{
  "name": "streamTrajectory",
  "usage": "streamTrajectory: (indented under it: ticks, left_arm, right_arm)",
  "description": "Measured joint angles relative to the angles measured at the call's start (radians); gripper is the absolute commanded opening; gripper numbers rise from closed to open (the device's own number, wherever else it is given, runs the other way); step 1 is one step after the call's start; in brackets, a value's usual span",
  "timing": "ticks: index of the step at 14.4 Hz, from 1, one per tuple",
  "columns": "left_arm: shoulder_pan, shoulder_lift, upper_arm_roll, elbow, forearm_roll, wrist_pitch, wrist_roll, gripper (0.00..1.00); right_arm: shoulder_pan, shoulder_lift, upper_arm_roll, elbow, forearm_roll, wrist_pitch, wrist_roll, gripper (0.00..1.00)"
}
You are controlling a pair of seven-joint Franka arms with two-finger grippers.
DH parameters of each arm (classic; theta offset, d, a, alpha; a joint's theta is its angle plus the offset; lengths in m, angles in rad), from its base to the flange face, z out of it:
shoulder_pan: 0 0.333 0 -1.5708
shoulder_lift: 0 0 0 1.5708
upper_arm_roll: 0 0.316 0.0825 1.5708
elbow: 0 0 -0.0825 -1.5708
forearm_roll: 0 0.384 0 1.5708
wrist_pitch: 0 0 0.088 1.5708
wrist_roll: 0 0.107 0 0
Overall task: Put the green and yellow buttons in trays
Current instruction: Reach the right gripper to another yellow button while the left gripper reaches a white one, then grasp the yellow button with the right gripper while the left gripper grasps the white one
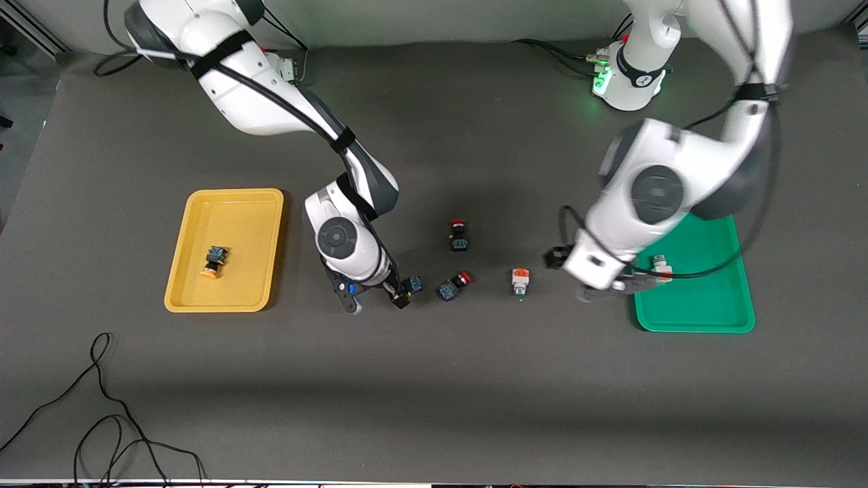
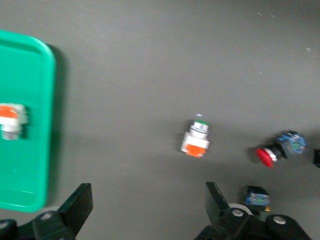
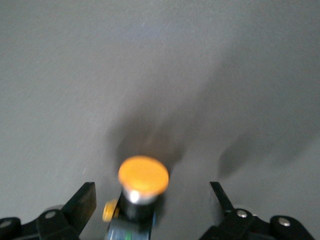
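I have the right gripper low over the counter, its fingers spread wide with a yellow-capped button lying on its side between them; from the front its blue-and-black body shows just beside the fingertip. The fingers are not yet pressing on it as far as I can see. The left gripper hangs at the edge of the green tray, also spread and holding nothing.

I judge these buttons to be light, rigid plastic pieces that will not deform or break under a firm pinch. The round cap looks smooth and domed, so I would not squeeze there; the blocky body behind it has flat sides, and that is where I want the fingers. Being small and light, a button may tip or skid if one finger reaches it first.

My count: two yellow-capped buttons, one at my right gripper and one lying in the yellow tray as a second yellow button. Two green-tipped white buttons, one green button loose on the counter between the grippers, and a second green button in the green tray. Two red-capped switches, one red switch farther from the front camera and a second red switch nearer. Two trays.
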Motion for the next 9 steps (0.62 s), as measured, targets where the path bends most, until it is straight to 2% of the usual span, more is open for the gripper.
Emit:
streamTrajectory:
  ticks: [1, 2, 3, 4, 9]
  left_arm:
    - [-0.029, 0.007, 0.000, 0.002, 0.001, 0.013, -0.030, 1.00]
    - [-0.050, 0.014, 0.001, 0.002, 0.001, 0.029, -0.048, 1.00]
    - [-0.064, 0.025, 0.001, 0.002, 0.002, 0.048, -0.055, 1.00]
    - [-0.073, 0.043, 0.002, 0.000, 0.006, 0.069, -0.055, 1.00]
    - [-0.097, 0.221, 0.004, -0.009, 0.095, 0.215, -0.029, 1.00]
  right_arm:
    - [0.000, 0.025, 0.001, 0.012, -0.026, 0.006, 0.026, 0.61]
    - [0.000, 0.044, 0.001, 0.025, -0.038, 0.014, 0.040, 0.26]
    - [0.000, 0.051, 0.002, 0.040, -0.040, 0.016, 0.045, 0.05]
    - [0.000, 0.052, 0.002, 0.049, -0.040, 0.016, 0.048, 0.00]
    - [-0.004, 0.052, 0.002, 0.068, -0.040, 0.010, 0.049, 0.00]
